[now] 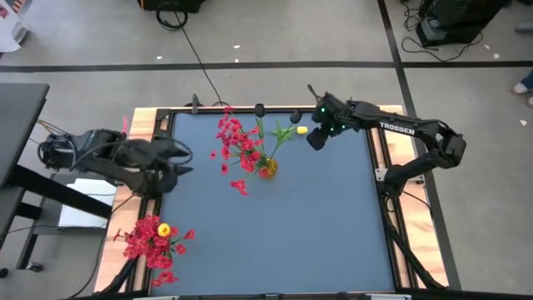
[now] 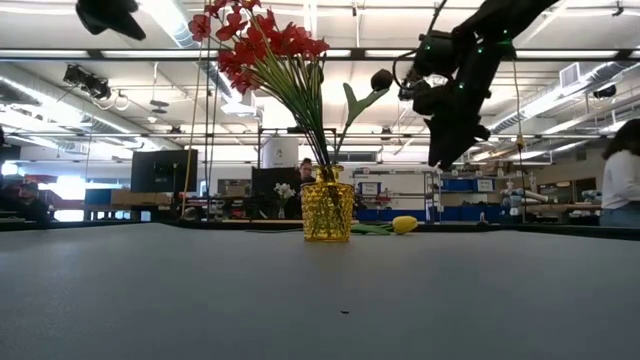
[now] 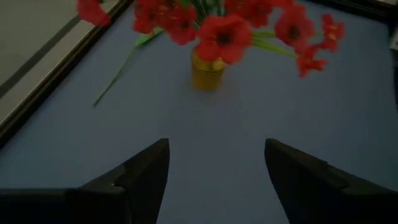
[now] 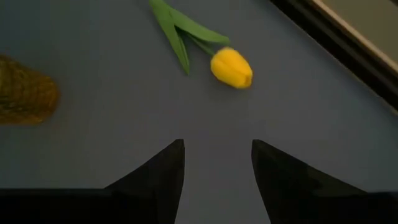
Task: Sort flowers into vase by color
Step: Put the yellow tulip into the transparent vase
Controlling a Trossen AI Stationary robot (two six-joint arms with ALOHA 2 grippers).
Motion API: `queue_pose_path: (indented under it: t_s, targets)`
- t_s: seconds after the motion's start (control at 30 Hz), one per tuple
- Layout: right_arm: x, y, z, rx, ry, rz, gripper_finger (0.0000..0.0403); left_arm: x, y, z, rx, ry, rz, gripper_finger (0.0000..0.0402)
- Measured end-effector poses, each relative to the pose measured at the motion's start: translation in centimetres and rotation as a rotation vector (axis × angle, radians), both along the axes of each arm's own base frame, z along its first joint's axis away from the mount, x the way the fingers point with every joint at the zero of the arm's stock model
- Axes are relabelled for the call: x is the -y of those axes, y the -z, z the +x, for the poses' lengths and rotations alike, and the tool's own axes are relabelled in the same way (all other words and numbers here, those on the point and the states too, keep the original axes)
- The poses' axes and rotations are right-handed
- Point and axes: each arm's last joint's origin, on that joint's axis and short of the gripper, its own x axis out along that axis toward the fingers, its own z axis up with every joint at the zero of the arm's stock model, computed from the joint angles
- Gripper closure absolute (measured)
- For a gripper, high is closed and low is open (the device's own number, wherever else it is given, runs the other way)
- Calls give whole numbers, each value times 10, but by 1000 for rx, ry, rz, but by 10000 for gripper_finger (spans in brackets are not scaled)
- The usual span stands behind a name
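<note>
The right gripper (image 4: pixel 216 165) hangs with fingers parted and empty over the yellow tulip (image 1: pixel 301 130), lying at one o'clock from the amber vase (image 1: pixel 267 167) of red flowers (image 1: pixel 236 143). A careless descent could pinch only the head — or nudge the vase. The left gripper (image 3: pixel 214 171) moves, parted, empty. The right arm reads "TROSSEN" (image 1: pixel 396 127).

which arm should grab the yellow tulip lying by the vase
Right. The right gripper hangs open just above the yellow tulip; the left gripper is at the table's left edge, beyond the vase.
</note>
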Motion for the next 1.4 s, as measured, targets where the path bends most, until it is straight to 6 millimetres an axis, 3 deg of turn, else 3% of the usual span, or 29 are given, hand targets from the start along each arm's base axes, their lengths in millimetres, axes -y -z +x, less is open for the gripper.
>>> queue_pose_path:
  t_s: [0.7,0.87,1.03,1.2,1.4]
  targets:
    - [19,39,20,-112,-280,-41,201,-35,82,39,-94,-138,-199,134]
    - [22,37,22,-82,-312,-85,201,-36,100,43,-147,-146,-208,134]
    - [37,42,42,34,-351,-220,201,-41,116,43,-191,-142,-183,134]
    - [49,67,60,93,-390,-229,202,-45,125,40,-226,-164,-208,134]
    - [65,105,58,5,-345,-174,202,-45,126,39,-231,-184,-239,134]
